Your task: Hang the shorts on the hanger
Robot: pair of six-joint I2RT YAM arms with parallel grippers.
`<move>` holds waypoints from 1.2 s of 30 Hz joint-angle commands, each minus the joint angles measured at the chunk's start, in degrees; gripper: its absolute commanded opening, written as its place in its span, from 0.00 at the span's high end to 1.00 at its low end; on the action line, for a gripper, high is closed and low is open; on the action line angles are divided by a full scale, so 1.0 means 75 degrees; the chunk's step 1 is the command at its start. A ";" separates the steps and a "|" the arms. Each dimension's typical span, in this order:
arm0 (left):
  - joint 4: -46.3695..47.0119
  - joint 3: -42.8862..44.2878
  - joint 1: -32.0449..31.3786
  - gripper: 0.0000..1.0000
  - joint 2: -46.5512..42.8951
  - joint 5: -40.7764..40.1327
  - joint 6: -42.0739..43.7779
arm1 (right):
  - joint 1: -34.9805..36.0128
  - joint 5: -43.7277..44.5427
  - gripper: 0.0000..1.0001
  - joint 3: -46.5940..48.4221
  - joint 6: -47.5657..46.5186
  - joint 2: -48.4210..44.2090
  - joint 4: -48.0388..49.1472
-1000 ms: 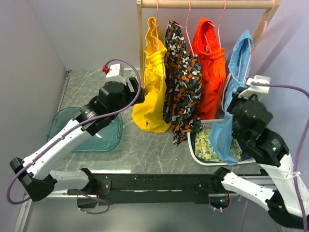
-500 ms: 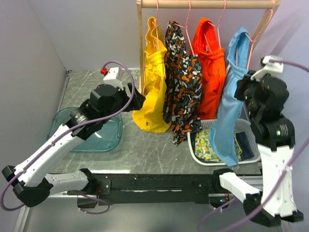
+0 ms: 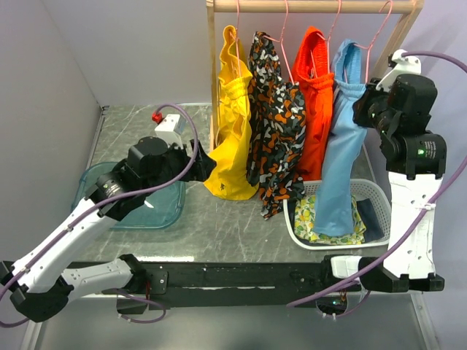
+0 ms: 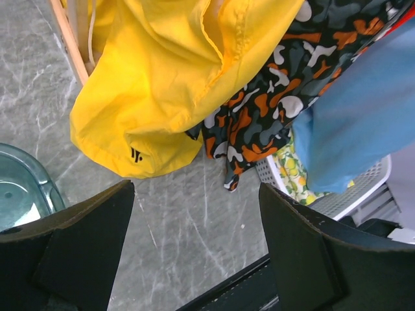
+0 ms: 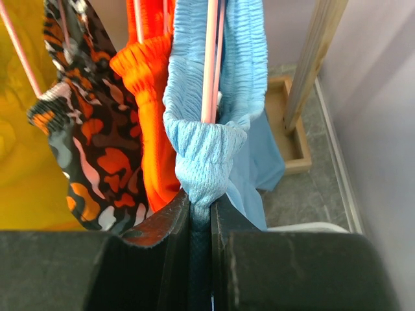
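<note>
Raised since a second ago, the right fingers (image 5: pixel 170 233) now sit beside the rail (image 3: pixel 306 6), pinched nearly shut on the bunched waistband of the shorts (image 3: pixel 341 146), which hang straight down from the hanger (image 5: pixel 211 58) just ahead of them, hem over the basket (image 3: pixel 381 195). Left fingers (image 4: pixel 91 240) have drawn back slightly and stand wide apart, empty, facing the yellow garment (image 4: pixel 162 78). Fabric hides whether the pink wire lies inside the right pinch.

Open grey marbled tabletop (image 3: pixel 219 219) between the teal plastic tray (image 3: pixel 164 215) and white slatted basket (image 3: pixel 292 217); hanging yellow shorts (image 3: pixel 232 138) close the back
</note>
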 commanded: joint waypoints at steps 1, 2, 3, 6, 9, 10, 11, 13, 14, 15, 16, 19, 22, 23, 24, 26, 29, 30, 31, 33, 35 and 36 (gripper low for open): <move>0.0173 0.0290 0.0034 0.17 0.0189 0.0056 0.0479 | -0.0057 -0.0105 1.00 0.1007 -0.0252 0.0186 0.0578; 0.0150 0.0441 0.0023 0.17 0.0247 0.0056 0.0504 | -0.0057 -0.0105 1.00 0.1160 -0.0275 0.0431 0.0531; 0.0126 0.0501 0.0034 0.17 0.0271 0.0068 0.0527 | -0.0057 -0.0082 1.00 0.1312 -0.0299 0.0561 0.0415; 0.0114 0.0607 0.0034 0.17 0.0295 0.0103 0.0527 | -0.0057 -0.0046 1.00 0.1910 -0.0346 0.1053 0.0273; 0.0021 0.0700 0.0034 0.17 0.0260 0.0080 0.0504 | -0.0045 0.0012 1.00 0.2484 -0.0381 0.1475 0.0168; -0.0037 0.0794 0.0034 0.17 0.0248 0.0091 0.0527 | -0.0057 0.0012 1.00 0.2706 -0.0404 0.1581 0.0156; -0.0096 0.0829 0.0034 0.17 0.0225 0.0080 0.0551 | -0.0045 0.0012 1.00 0.2813 -0.0428 0.1756 0.0133; -0.0178 0.0934 0.0034 0.17 0.0178 -0.0013 0.0609 | -0.0255 0.0036 1.00 0.3023 -0.0440 0.1933 0.0097; -0.0237 0.0970 0.0034 0.17 0.0154 -0.0049 0.0633 | -0.0291 0.0001 1.00 0.3036 -0.0451 0.2061 0.0120; -0.0249 0.1005 0.0034 0.17 0.0143 -0.0107 0.0656 | -0.0337 -0.0011 1.00 0.3036 -0.0451 0.2120 0.0155; -0.0260 0.1029 0.0034 0.16 0.0143 -0.0142 0.0679 | -0.0373 -0.0011 1.00 0.2920 -0.0451 0.2167 0.0202; -0.0261 0.1064 0.0034 0.16 0.0143 -0.0155 0.0715 | -0.0478 -0.0105 1.00 0.2360 -0.0533 0.2156 0.0600; -0.0272 0.1064 0.0023 0.17 0.0143 -0.0143 0.0738 | -0.0537 -0.0233 1.00 0.1994 -0.0603 0.2074 0.0976; -0.0284 0.1064 0.0023 0.17 0.0131 -0.0166 0.0750 | -0.0537 -0.0234 1.00 0.1970 -0.0615 0.2097 0.1046; -0.0284 0.1052 0.0034 0.16 0.0096 -0.0189 0.0762 | -0.0537 -0.0234 1.00 0.1970 -0.0615 0.2121 0.1046; -0.0261 0.1017 0.0023 0.16 0.0072 -0.0201 0.0773 | -0.0549 -0.0292 1.00 0.2040 -0.0615 0.2214 0.1000; -0.0237 0.0982 0.0034 0.16 0.0037 -0.0213 0.0762 | -0.0561 -0.0211 1.00 0.1877 -0.0545 0.2203 0.1023; -0.0226 0.0959 0.0023 0.16 0.0025 -0.0202 0.0773 | -0.0549 -0.0152 1.00 0.1760 -0.0510 0.2145 0.1069; -0.0225 0.0947 0.0034 0.16 0.0049 -0.0201 0.0773 | -0.0560 -0.0105 1.00 0.1480 -0.0440 0.2086 0.1128; -0.0202 0.0900 0.0034 0.16 0.0037 -0.0178 0.0773 | -0.0560 -0.0011 0.84 0.1198 -0.0335 0.1829 0.1304; -0.0202 0.0853 0.0034 0.16 0.0060 -0.0155 0.0773 | -0.0549 -0.0011 0.60 0.0823 -0.0182 0.1560 0.1467; -0.0202 0.0853 0.0023 0.15 0.0072 -0.0143 0.0773 | -0.0549 -0.0046 0.53 0.0729 -0.0135 0.1466 0.1503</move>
